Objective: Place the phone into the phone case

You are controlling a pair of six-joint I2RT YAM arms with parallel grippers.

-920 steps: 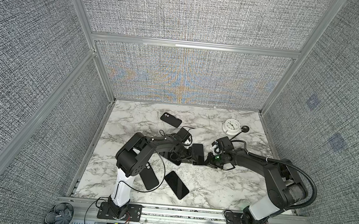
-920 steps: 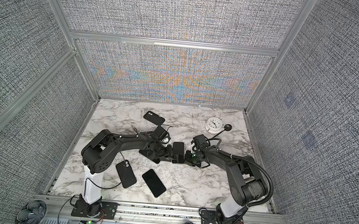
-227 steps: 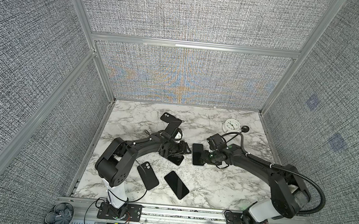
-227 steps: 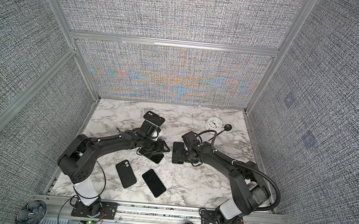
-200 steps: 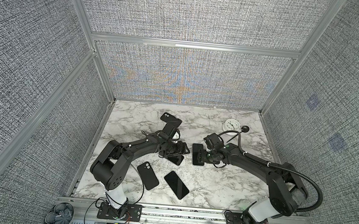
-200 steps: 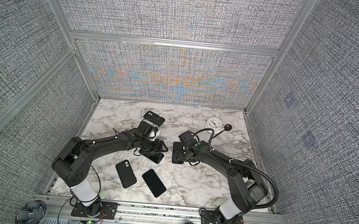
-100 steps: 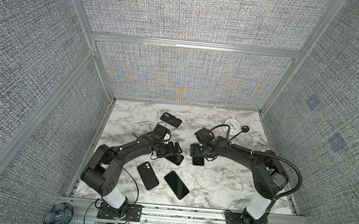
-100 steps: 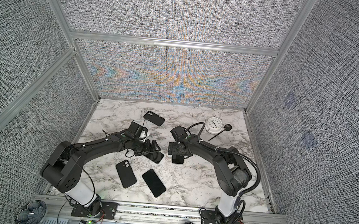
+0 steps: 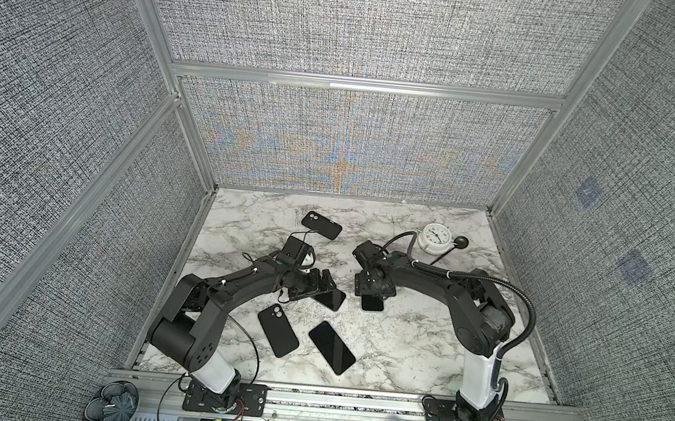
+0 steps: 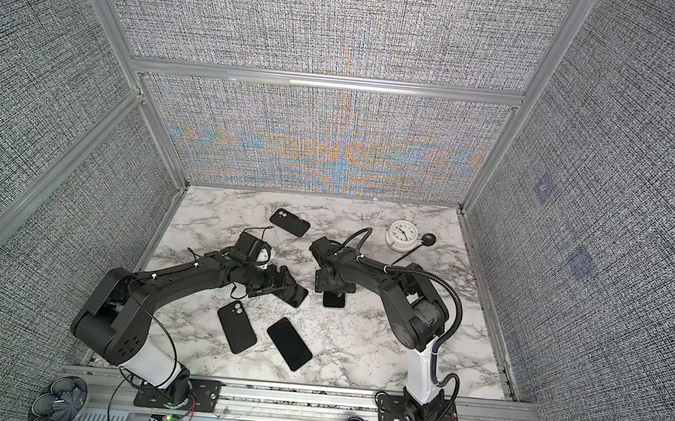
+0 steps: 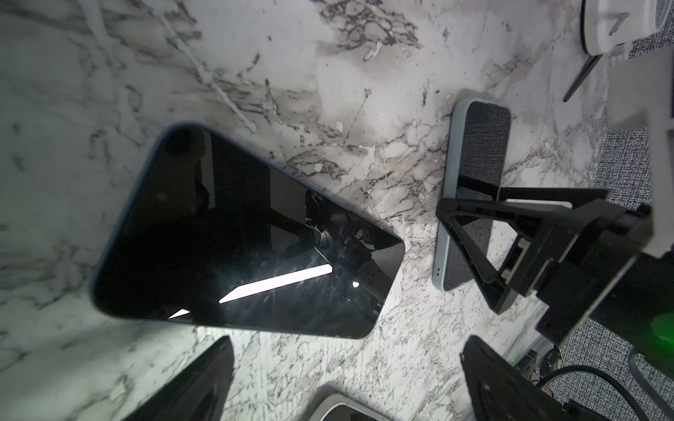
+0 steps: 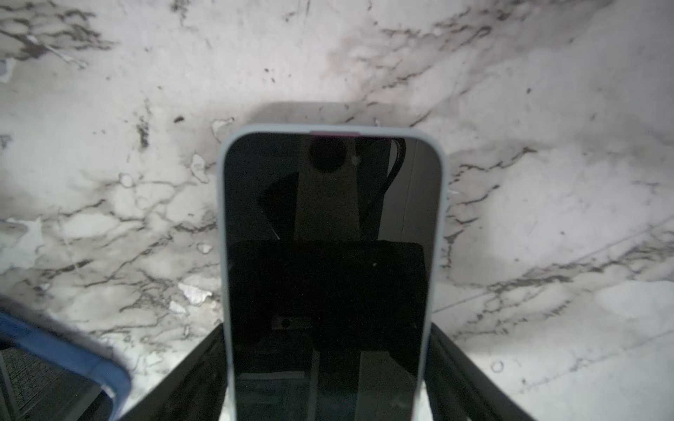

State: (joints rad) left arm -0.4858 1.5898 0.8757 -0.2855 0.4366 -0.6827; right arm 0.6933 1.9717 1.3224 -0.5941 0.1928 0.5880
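left pincer (image 9: 323, 286) just spread wide and backed off empty; right pincer (image 9: 374, 293) straddles the cased phone (image 12: 328, 255) on worktop (image 9: 419, 352), robot-side of clock (image 9: 433, 237), clamp unclear, so insertion likely done.

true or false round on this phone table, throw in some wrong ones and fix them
1. The white clock stands near the table's back right corner. True.
2. The right gripper straddles a pale-edged phone lying screen up. True.
3. The left gripper is clamped on a phone. False: it is open and empty, a dark phone lying beyond it.
4. The table in front of both grippers is bare. False: a black case, camera side up, and a bare phone, screen up, lie side by side.
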